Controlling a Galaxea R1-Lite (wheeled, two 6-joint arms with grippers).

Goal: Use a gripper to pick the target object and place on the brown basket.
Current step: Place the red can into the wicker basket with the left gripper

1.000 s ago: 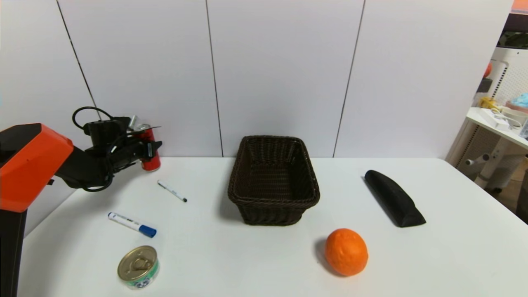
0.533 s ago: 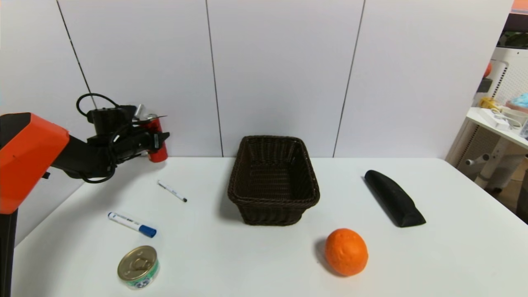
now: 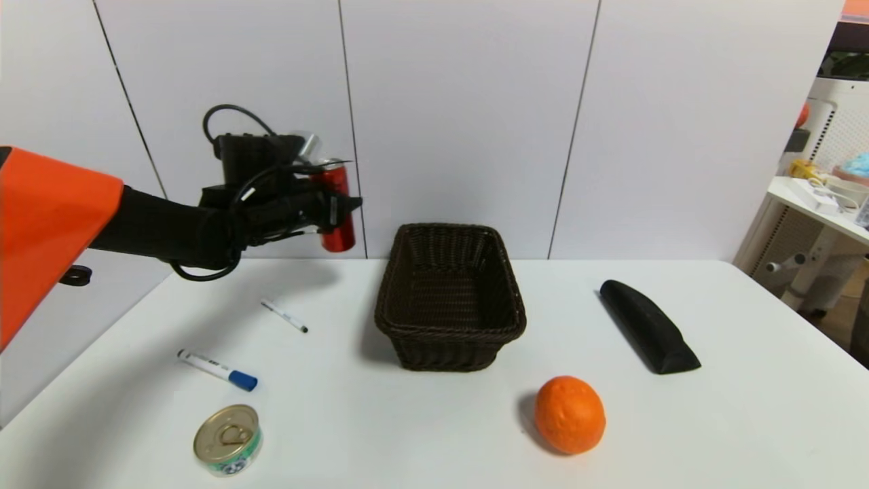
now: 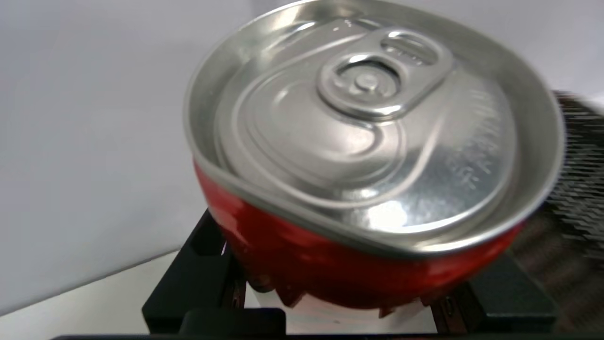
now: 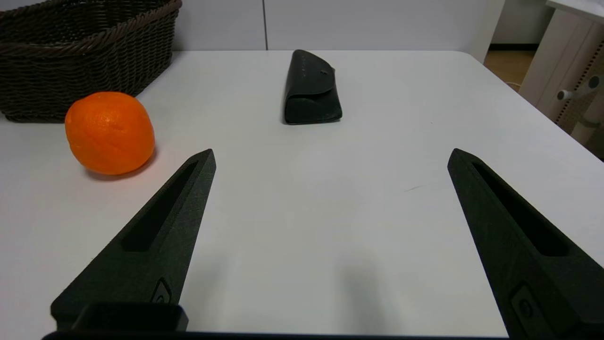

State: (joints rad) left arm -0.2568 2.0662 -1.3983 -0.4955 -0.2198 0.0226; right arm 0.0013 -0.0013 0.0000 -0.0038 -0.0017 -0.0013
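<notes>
My left gripper (image 3: pixel 333 207) is shut on the tall red soda can (image 3: pixel 337 210) and holds it upright in the air, above the table's back edge and just left of the brown wicker basket (image 3: pixel 449 346). In the left wrist view the can's silver top (image 4: pixel 373 127) fills the frame, with black fingers (image 4: pixel 188 283) on both sides of its red body. The basket stands at the table's middle and holds nothing. My right gripper (image 5: pixel 330 156) is open and empty, low over the table's right front; it does not show in the head view.
On the left lie a thin pen (image 3: pixel 284 316), a blue-capped marker (image 3: pixel 217 370) and a short gold-lidded tin (image 3: pixel 227 440). An orange (image 3: pixel 569 414) sits in front of the basket's right corner. A black case (image 3: pixel 648 326) lies at the right.
My left gripper has lifted the red can off the table and carried it up and to the right, toward the basket. The other things have not moved.
</notes>
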